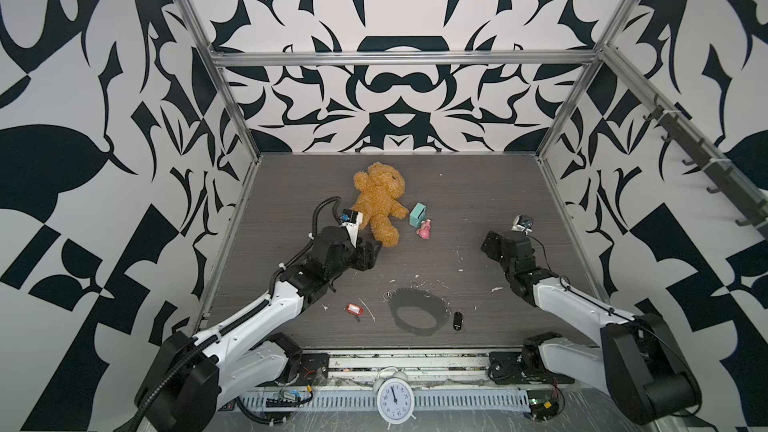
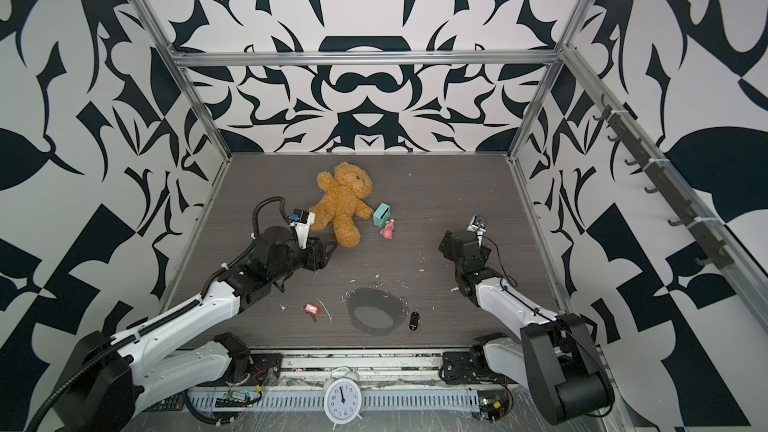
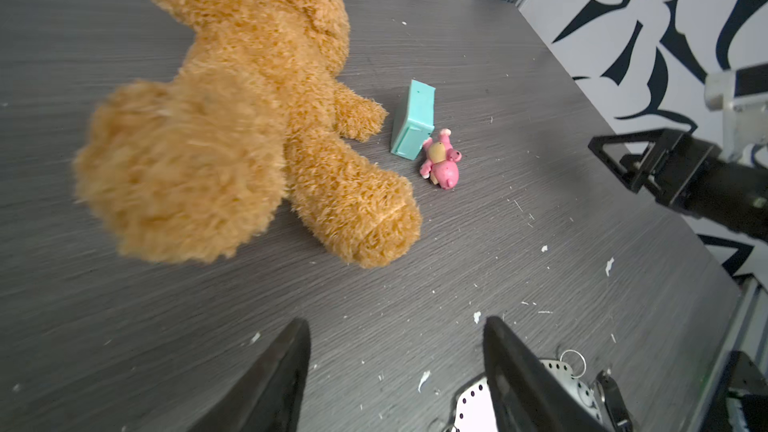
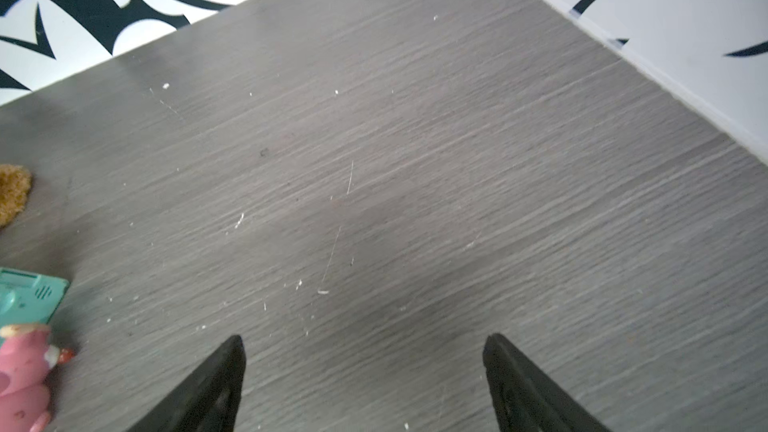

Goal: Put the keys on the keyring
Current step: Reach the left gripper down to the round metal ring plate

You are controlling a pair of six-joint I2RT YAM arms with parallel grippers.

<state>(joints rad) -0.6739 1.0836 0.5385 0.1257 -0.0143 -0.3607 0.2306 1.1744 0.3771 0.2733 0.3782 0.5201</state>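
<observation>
The left gripper point(image 3: 397, 326) has its jaws apart and empty above the table point(image 3: 457, 263), near the teddy bear point(image 3: 232, 118). The right gripper point(image 4: 363, 340) gapes wide, also empty. The red tag point(image 1: 353, 308) and black fob point(image 1: 457, 320) lie on either side of the strap point(image 1: 415, 297), both apart from its keyring point(image 1: 389, 295).

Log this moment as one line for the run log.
left gripper: open, empty | right gripper: open, empty | red tag, black fob: on table, off keyring
</observation>
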